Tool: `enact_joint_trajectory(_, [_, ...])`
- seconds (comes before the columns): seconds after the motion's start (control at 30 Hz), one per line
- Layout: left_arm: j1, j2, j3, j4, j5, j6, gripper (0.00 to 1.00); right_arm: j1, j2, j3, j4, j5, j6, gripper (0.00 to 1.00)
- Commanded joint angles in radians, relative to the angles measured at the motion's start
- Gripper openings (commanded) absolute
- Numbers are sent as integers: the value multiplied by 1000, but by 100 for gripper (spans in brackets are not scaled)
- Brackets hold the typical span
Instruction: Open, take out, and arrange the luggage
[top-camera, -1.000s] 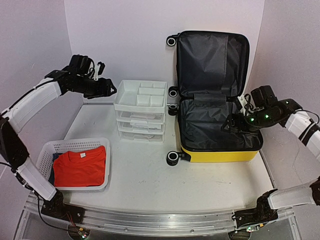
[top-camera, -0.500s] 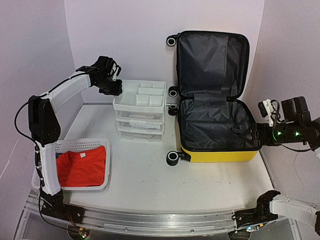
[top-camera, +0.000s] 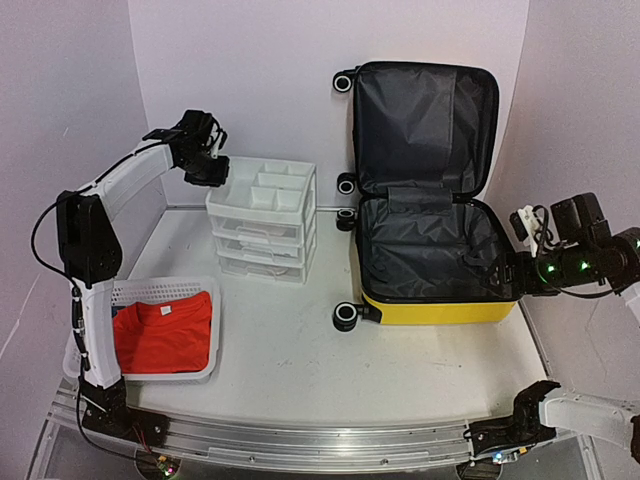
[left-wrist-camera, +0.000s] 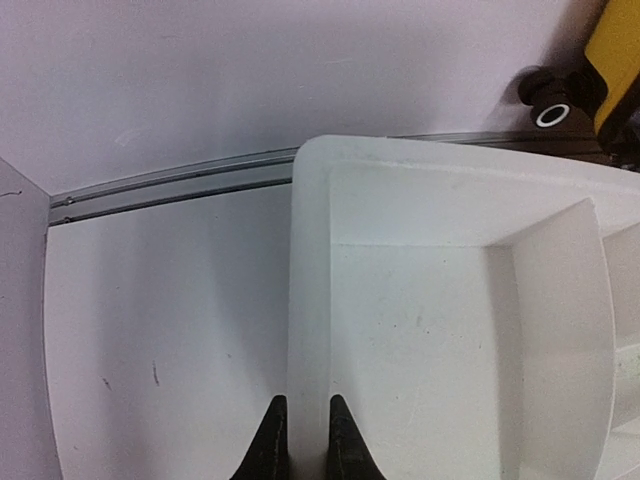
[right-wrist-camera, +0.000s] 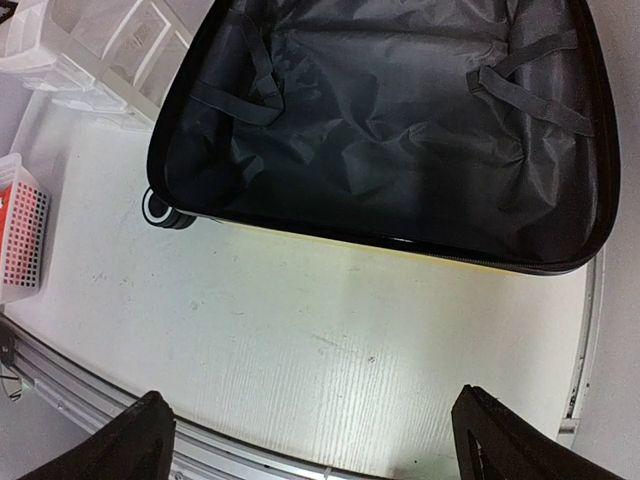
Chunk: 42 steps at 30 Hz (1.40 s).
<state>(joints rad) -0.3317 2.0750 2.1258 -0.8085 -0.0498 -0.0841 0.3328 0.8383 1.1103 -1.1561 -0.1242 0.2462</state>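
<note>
Pinching the white plastic drawer unit (top-camera: 262, 215) by its rim, my left hand (left-wrist-camera: 300, 445) had dragged it clear of the open yellow suitcase (top-camera: 430, 240).

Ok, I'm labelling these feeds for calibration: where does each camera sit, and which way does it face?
Top external: high behind the arm bases, looking down over the table; shows left arm, right arm, open luggage, drawer unit, basket.
Left wrist: above the drawer unit's left rim, looking down toward the back wall; the left gripper pinches that rim.
Right wrist: beside the luggage's right side, looking down over its lining; the right gripper's fingers spread wide.
Shared: both wrist views catch luggage and drawer unit.
</note>
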Motion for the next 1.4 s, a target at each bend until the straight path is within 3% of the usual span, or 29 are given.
enact_joint_trajectory(0.0, [167, -33, 33, -15, -103, 34, 0, 4, -12, 7, 1, 28, -15, 98])
enact_joint_trajectory(0.3, [361, -16, 64, -13, -71, 69, 0, 4, -36, 21, -36, 53, -24, 98])
enact_joint_trajectory(0.63, [451, -28, 27, 40, -47, 187, 1, 3, -54, 44, -77, 73, -38, 98])
enact_joint_trajectory(0.67, [452, -32, 25, 40, -50, 177, 7, 3, -52, 48, -80, 74, -40, 98])
enact_joint_trajectory(0.77, [453, -64, 7, 37, -26, 138, 42, 3, -51, 54, -85, 81, -40, 98])
enact_joint_trajectory(0.83, [452, -112, -26, 34, -14, 107, 61, 4, -53, 55, -84, 98, -40, 98])
enact_joint_trajectory(1.0, [451, -284, -135, 16, 43, 11, 84, 4, -45, 52, -86, 223, -31, 98])
enact_joint_trajectory(1.2, [411, -568, -367, 72, 417, -80, 88, 3, 0, 80, -88, 381, -5, 98])
enact_joint_trajectory(1.37, [169, -887, -572, 234, 464, -16, 88, 3, 53, 200, -92, 475, -24, 98])
